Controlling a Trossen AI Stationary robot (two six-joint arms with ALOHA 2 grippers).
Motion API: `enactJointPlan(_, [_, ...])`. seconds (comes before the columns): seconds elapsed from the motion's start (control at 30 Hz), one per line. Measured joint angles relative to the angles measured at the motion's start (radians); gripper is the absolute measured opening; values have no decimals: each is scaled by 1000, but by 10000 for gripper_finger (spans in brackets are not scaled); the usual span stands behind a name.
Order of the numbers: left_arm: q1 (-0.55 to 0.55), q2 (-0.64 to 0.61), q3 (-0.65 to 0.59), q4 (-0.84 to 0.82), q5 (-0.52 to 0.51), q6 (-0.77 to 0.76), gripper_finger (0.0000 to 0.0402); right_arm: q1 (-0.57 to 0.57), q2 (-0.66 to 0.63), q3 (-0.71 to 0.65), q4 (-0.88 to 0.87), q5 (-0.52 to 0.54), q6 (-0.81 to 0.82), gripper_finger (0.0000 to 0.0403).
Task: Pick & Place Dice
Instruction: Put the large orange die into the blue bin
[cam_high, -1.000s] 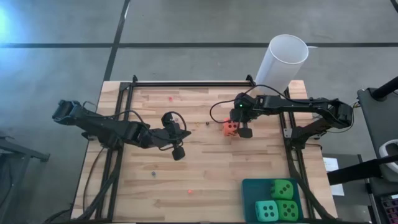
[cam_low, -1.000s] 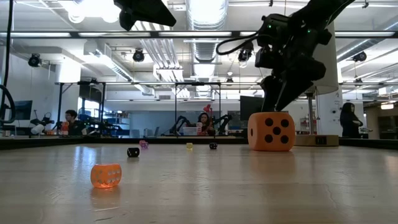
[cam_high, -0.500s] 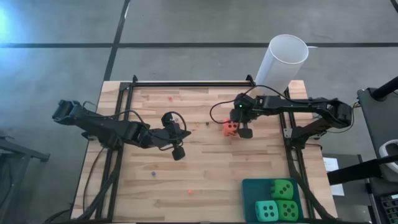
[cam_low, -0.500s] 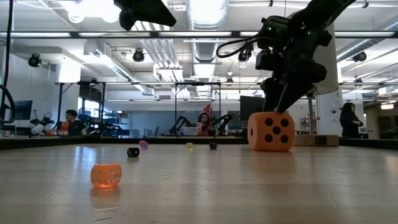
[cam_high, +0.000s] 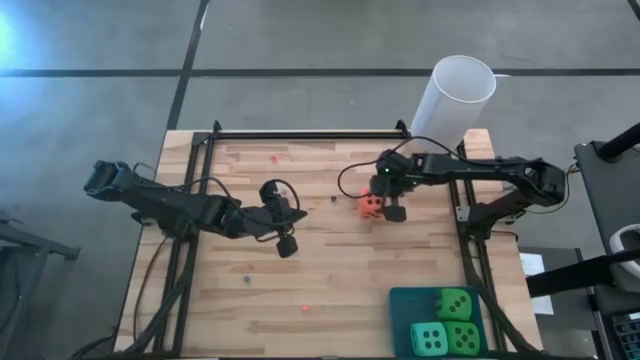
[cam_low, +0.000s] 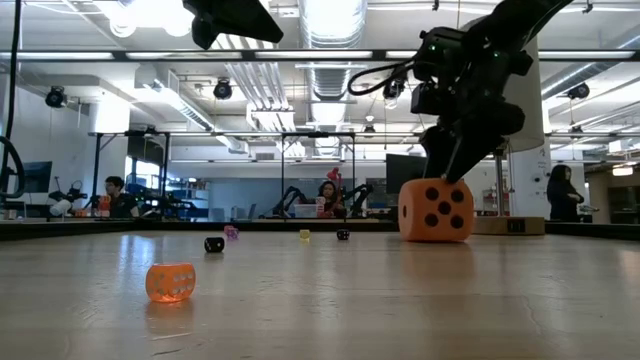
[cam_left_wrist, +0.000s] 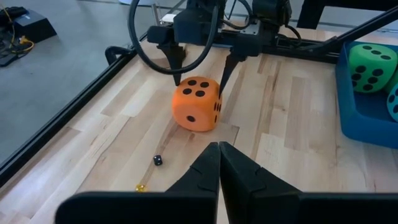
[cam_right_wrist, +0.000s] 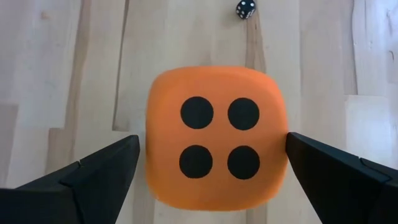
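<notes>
right pincer (cam_right_wrist: 214, 163) wide open, straddling orange-red die (cam_right_wrist: 216, 137); four-pip face up, die square on table.

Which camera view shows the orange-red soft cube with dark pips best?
The right wrist view: the orange-red soft cube sits large in the middle of it. The left wrist view shows three faces, the low view two sides, the high view a speck.

The high view looks straight down over the whole table (cam_high: 320, 270); the low view looks level across it. Both wrist views share the orange-red die (cam_left_wrist: 196, 103): the right from directly above and close, the left from farther off, obliquely.
</notes>
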Motion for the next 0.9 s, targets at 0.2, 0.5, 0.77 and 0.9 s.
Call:
enactJointPlan(0.2, [0, 0, 0, -5, 0, 0, 15, 0, -31, -1, -1, 12, -3, 400])
enactJointPlan(0.5, [0, 0, 0, -5, 0, 0, 15, -4, -7, -1, 8, 20, 8, 400])
enactJointPlan(0.77, [0, 0, 0, -6, 0, 0, 15, -5, -2, 0, 10, 19, 24, 400])
enactJointPlan(0.9, [0, 0, 0, -6, 0, 0, 15, -5, -18, 9, -3, 29, 30, 400])
